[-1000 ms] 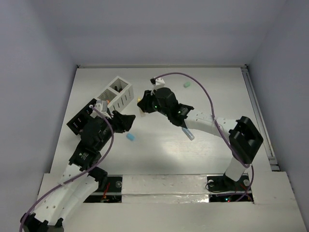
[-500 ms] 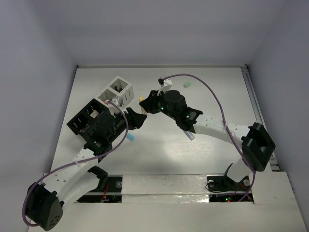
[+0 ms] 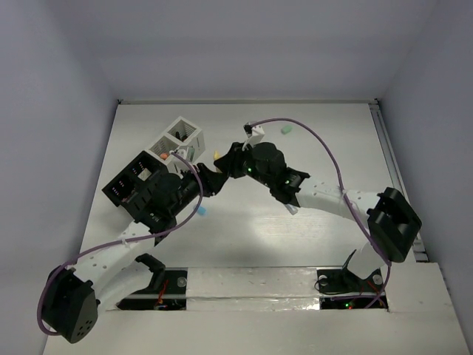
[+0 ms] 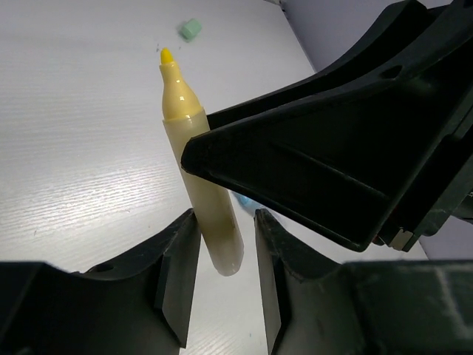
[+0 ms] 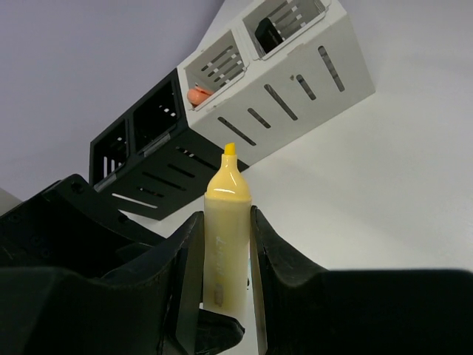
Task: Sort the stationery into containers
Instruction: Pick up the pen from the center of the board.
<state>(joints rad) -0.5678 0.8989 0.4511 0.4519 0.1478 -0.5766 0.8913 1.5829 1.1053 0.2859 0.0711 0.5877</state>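
Right wrist: white container (image 5: 295, 81) and black container (image 5: 140, 140) shown side by side beyond right gripper (image 5: 224, 220), clamped on yellow marker (image 5: 225, 200). Left wrist alone: marker flanked by left gripper (image 4: 222, 225), pinch undeterminable; green piece (image 4: 191, 29) beyond.

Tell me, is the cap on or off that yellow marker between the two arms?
Off. The yellow marker ends in a bare, pointed yellow tip, uncovered in both wrist views.

Overhead — wrist close-ups, shared marker (image 4: 211, 214)
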